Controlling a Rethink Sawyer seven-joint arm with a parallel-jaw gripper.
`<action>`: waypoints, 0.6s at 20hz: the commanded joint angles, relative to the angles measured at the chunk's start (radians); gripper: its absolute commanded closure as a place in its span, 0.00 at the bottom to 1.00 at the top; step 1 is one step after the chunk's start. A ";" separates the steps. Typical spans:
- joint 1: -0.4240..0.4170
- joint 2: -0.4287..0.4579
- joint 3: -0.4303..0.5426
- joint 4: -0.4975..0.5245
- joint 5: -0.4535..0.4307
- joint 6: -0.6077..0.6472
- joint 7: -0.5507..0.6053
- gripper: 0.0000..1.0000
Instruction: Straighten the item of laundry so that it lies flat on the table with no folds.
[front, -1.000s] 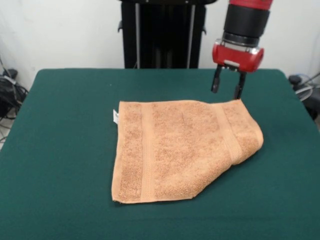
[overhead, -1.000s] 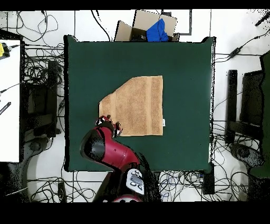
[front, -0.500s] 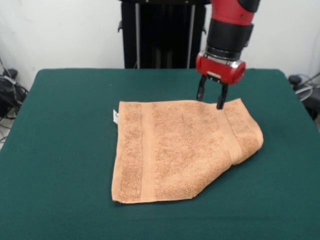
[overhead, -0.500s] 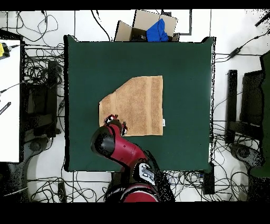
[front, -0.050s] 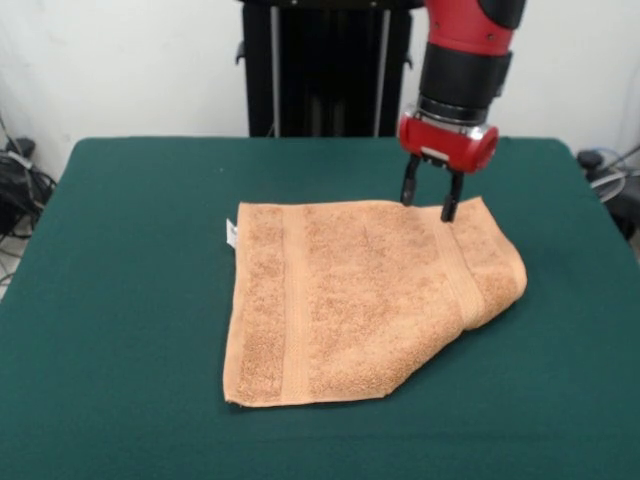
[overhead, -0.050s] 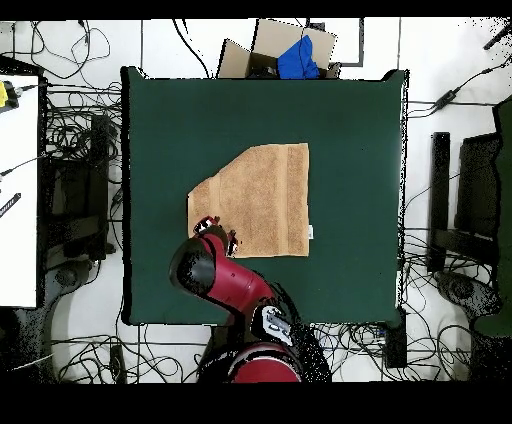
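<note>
Peach towel mid-desk, one corner folded under; my end effector over its far edge.

Near to far, front view: bare green desk (front, -0.050s: 110, 300) up front, then the peach-orange terry towel (front, -0.050s: 350, 300) lying around the desk's middle, mostly flat, woven border bands running near its left and right edges. Its near-right corner is folded, leaving a diagonal edge and a rounded bulge on the right side. Small white tag (front, -0.050s: 231, 234) pokes out at the far-left corner. My end effector (front, -0.050s: 431, 196) hangs at the towel's far edge, by the right-hand band, fingers wide apart, holding nothing, tips at or just above the cloth. Overhead view: end effector (overhead, -0.050s: 214, 231) over the towel (overhead, -0.050s: 262, 200) corner, contact unclear.
</note>
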 joint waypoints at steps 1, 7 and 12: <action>-0.025 0.000 0.103 -0.034 -0.028 -0.042 0.247 0.00; -0.033 0.006 0.112 -0.040 -0.037 -0.045 0.243 0.00; -0.035 0.001 0.109 -0.039 -0.043 -0.039 0.239 0.00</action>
